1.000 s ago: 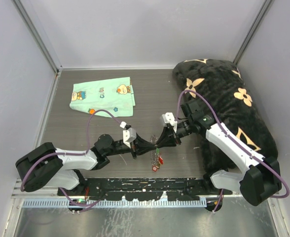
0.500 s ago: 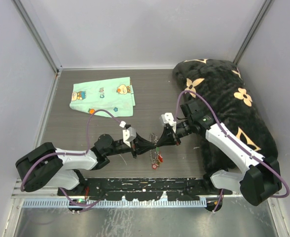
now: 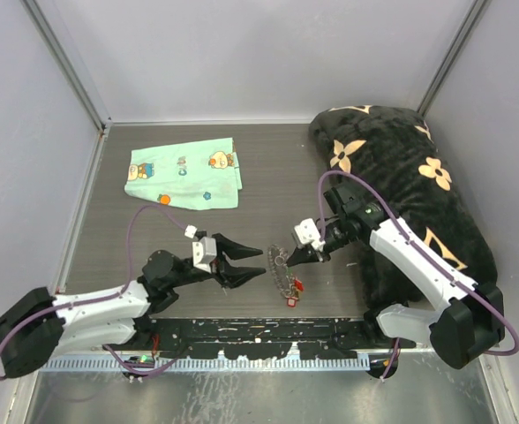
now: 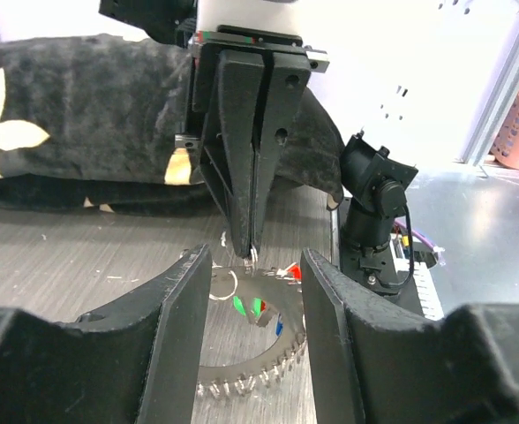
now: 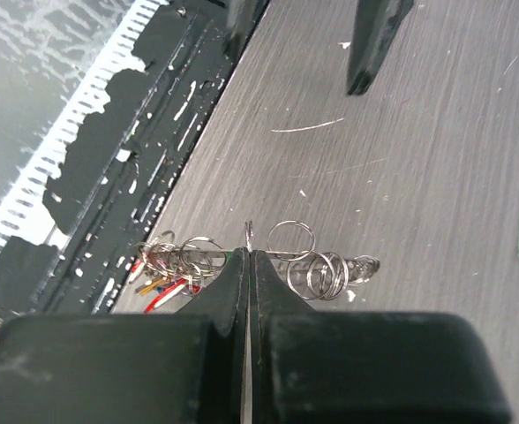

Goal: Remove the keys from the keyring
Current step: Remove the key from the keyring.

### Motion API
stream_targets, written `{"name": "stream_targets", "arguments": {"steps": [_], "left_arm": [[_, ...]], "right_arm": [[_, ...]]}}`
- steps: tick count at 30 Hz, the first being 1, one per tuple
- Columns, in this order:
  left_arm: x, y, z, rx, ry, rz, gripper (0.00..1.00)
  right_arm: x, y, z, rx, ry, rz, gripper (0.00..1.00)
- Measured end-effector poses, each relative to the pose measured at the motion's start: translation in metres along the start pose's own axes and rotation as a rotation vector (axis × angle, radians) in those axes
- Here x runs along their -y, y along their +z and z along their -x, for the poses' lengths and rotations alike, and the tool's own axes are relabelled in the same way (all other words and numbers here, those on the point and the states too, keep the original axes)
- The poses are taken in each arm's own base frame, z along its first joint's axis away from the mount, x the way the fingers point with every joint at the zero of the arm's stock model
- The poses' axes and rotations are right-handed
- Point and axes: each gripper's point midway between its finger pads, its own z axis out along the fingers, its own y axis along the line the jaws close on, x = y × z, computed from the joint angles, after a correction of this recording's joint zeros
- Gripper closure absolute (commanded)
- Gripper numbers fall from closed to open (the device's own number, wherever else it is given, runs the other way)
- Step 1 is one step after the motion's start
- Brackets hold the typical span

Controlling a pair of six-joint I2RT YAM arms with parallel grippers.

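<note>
Holding up the keyring [image 3: 280, 263] with the right gripper [image 3: 288, 258]: jaws fully clenched, tips well above the table [image 3: 268, 168]. Both wrist views show a sliver of wire nipped between them. We read this as an anchor grip that holds the loop so the other arm can work the keys off.

Keyring is held in the air between the two grippers, toothed rim toward the left arm. The keys [image 3: 291, 288] trail off it toward the near edge in one bunch, with red and green heads showing.

Left gripper [image 3: 261, 263] is released: jaws apart, nothing in them, well above the table just left of the loop and aimed at it. In its wrist view the rim and the coloured heads sit framed between its fingers [image 4: 180, 327], so we judge it is lined up for a pick.

What stands in the way:
- The right fingers sit right over the loop, so the left arm's lane is narrow and tip-to-tip contact is a risk.
- Keys overlap and tangle with the small split rings [image 5: 317, 269], so singling one out looks fiddly.

Black flower-print cushion [image 3: 401, 177] sits beside the right arm, not in the lane. Mint cloth [image 3: 184, 172] is well apart at the back left.
</note>
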Motion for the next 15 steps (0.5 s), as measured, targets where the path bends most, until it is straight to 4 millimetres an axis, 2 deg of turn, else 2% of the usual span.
{"name": "stream_targets", "arguments": {"steps": [7, 15], "left_arm": [[0.005, -0.012, 0.014, -0.004, 0.055, 0.009, 0.55], [0.008, -0.012, -0.009, -0.082, 0.027, -0.002, 0.58]], "right_arm": [[-0.010, -0.004, 0.005, -0.017, -0.312, 0.079, 0.99], [-0.005, -0.012, 0.015, -0.067, -0.534, 0.118, 0.99]]}}
